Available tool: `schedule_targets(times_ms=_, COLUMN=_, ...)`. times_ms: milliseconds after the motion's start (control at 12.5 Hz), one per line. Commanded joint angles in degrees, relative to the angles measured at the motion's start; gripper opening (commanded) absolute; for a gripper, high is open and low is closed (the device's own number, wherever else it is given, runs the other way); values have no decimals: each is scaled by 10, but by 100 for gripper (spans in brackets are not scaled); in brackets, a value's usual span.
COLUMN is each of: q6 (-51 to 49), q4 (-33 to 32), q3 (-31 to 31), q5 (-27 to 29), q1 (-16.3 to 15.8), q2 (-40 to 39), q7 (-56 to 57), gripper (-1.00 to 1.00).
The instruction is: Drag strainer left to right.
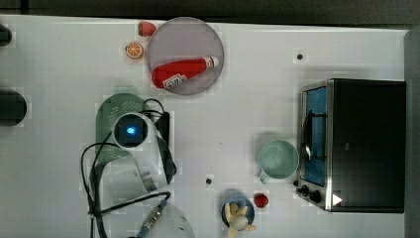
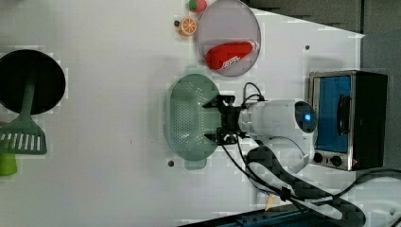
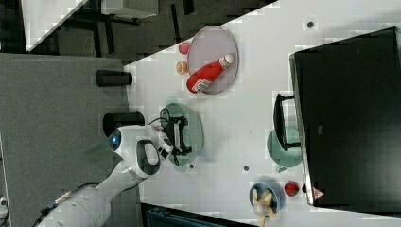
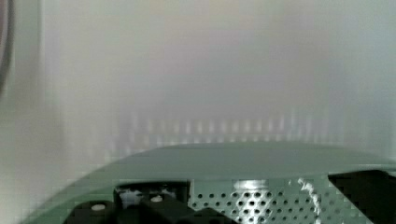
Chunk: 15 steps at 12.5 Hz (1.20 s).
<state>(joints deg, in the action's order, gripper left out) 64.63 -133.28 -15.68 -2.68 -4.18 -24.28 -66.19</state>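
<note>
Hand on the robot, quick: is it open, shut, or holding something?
Hand: open, fingers spread over the strainer, holding nothing.

One pale mint-green perforated plastic strainer sits on the white counter. There is one round mint-green mug, one grey round plate carrying one red plastic ketchup bottle, one orange slice toy, and two red strawberry toys. Add one small blue bowl, one steel-and-black toaster oven, one green slotted spatula, one black round pan and one robot claw.
</note>
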Motion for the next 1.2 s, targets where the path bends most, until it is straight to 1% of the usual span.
schedule_targets(times_ms=80, q6=-3, q4=-27, q3=37, q5=2, q1=31, q2=22, q7=64, gripper=100)
schedule_targets(times_ms=560, q6=-3, q4=-35, q3=107, q5=2, q1=34, q2=29, q7=132, gripper=100)
schedule_targets(times_ms=880, q6=-2, q4=-37, q3=157, q5=1, q1=35, q2=30, q7=204, gripper=100)
schedule_targets(times_ms=1200, q6=-1, q4=-37, q3=200, q5=1, q1=35, q2=29, q7=222, gripper=100)
